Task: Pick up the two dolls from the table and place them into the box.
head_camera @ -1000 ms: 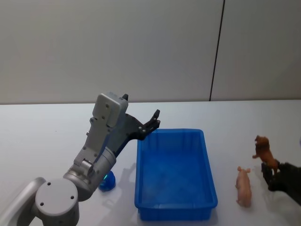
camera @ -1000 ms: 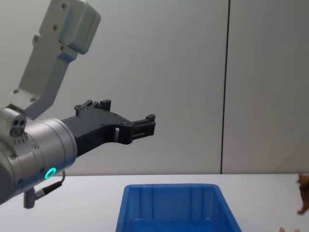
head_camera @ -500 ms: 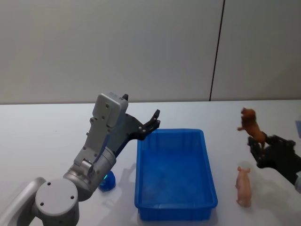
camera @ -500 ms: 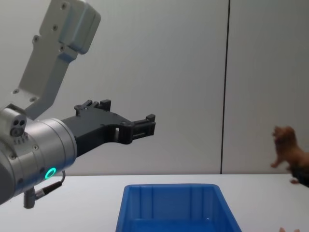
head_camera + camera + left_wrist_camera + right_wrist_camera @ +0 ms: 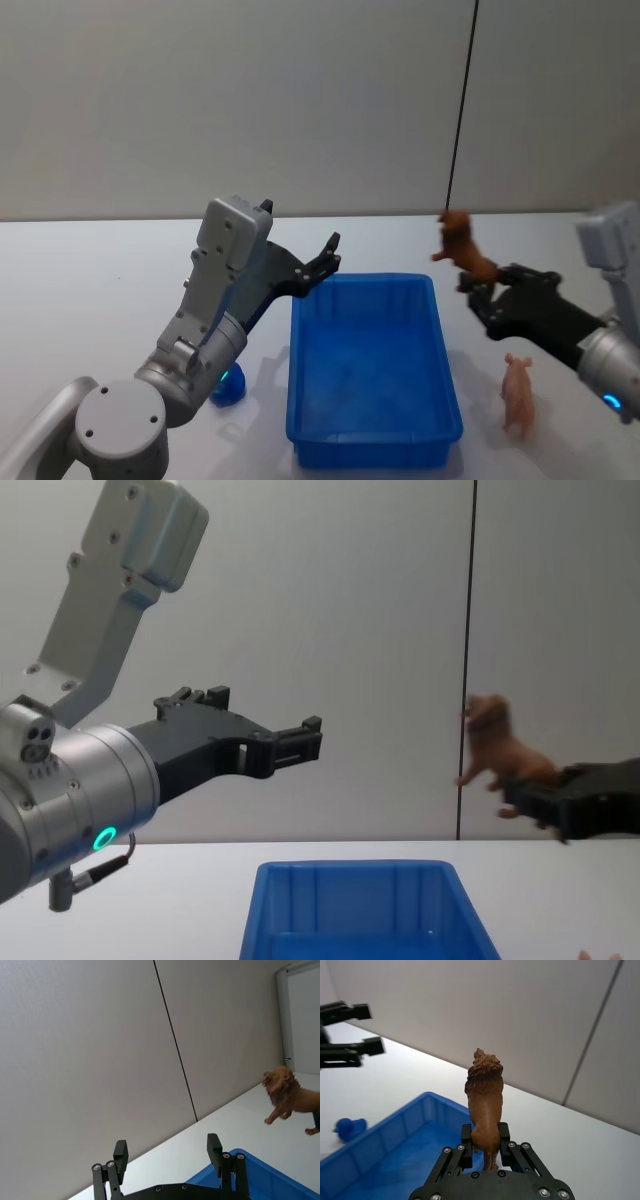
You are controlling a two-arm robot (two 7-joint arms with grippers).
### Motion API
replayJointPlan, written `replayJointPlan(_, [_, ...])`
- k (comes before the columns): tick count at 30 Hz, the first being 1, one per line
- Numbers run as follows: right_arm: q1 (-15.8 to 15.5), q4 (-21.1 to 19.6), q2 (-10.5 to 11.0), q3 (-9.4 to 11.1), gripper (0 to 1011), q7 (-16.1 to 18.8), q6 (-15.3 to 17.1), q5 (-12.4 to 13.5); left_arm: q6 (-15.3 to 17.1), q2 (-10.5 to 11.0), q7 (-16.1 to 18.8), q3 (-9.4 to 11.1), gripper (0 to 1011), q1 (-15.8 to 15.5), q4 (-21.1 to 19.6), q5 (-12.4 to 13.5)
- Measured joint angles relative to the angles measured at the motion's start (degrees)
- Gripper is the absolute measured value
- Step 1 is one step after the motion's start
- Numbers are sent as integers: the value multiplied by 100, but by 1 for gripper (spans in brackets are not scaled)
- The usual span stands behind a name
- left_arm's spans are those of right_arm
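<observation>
Blue duck (image 5: 228, 385) sits on the table (image 5: 90, 290) below my left gripper (image 5: 167, 1146), which hangs spread and empty. Lower, between my grippers, lies the box (image 5: 365, 279). My right gripper (image 5: 485, 1136) clamps the brown lion (image 5: 462, 245) aloft; the pink pig (image 5: 518, 395) lies beneath it.

Plain pale grey wall (image 5: 230, 100), thin dark vertical seam (image 5: 460, 110) between panels

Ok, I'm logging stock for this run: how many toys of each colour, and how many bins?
reddish-brown lion, in the right gripper: 1
pink pig: 1
blue toy: 1
blue bin: 1
Total: 4
</observation>
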Motion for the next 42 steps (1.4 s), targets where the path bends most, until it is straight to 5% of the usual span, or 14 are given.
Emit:
replayJointPlan(10, [321,224,-303,-266,313,590,363,-86,0,0,0,0,1001,0,0,0])
replayJointPlan(20, [501,445,-494,-447,616,799,639,-190,0,0,0,0,1001,0,0,0])
replayJointPlan(33, [432,377,-421,-389,1001,482,646,-51,0,0,0,0,1001,0,0,0])
replayJointPlan(42, [50,32,-123,-214,1001,90,593,274,0,0,0,0,1001,0,0,0])
